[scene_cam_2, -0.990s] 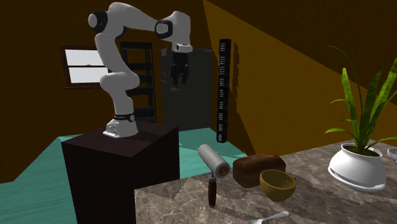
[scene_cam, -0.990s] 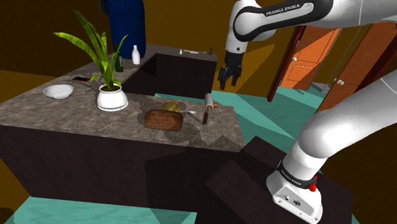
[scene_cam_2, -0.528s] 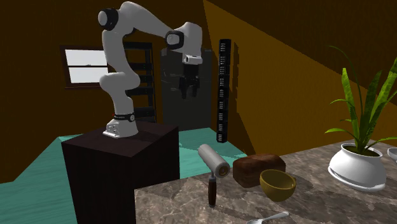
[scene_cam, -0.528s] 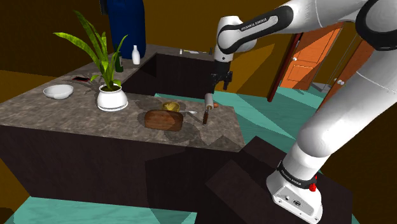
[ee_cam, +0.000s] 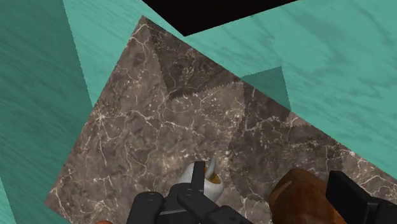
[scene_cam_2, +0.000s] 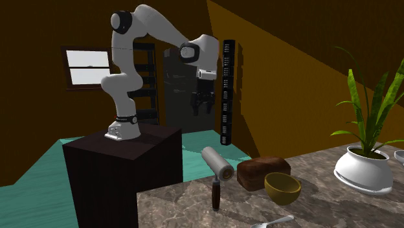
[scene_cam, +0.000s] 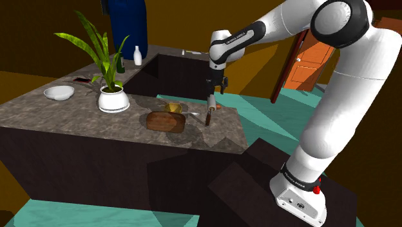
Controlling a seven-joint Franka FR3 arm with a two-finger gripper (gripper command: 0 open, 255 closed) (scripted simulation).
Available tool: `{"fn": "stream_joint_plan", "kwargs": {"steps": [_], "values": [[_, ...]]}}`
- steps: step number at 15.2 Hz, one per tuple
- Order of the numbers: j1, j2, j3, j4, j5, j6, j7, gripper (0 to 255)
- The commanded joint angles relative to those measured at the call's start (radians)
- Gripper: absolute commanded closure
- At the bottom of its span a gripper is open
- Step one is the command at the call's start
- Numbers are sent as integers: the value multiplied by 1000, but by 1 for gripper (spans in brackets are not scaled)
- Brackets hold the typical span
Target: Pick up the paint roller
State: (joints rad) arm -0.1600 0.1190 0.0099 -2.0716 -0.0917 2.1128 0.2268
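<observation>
Swinging in toward the brown loaf (scene_cam: 165, 121), the gripper (scene_cam: 216, 87) is now hanging lower and closer to it than a second ago. Its black fingers (ee_cam: 353, 194) are standing spread and are clasping nothing. The paint roller (scene_cam: 209, 109) is lying flat on the marble counter (scene_cam: 77, 113), just beside the loaf on the shoulder view's right. The gripper is hovering above the roller's pale cylinder end, not touching it.

Worktop (scene_cam_2: 184, 206): paint roller (scene_cam_2: 218, 167), brown loaf (scene_cam_2: 262, 172), yellowish bowl (scene_cam_2: 282, 188), potted plant (scene_cam_2: 362, 171). Claw (scene_cam_2: 202, 110) hangs high, well apart from the roller.
</observation>
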Motion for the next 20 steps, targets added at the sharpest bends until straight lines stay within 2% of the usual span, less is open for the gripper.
{"fn": "stream_joint_plan", "kwargs": {"steps": [1,7,14,20], "values": [[-6,76,-11,57,-13,16,33,0],[-25,290,-52,249,-33,28,108,0],[-56,533,-99,513,-29,-1,173,0],[-58,581,-98,507,-30,53,181,0]]}}
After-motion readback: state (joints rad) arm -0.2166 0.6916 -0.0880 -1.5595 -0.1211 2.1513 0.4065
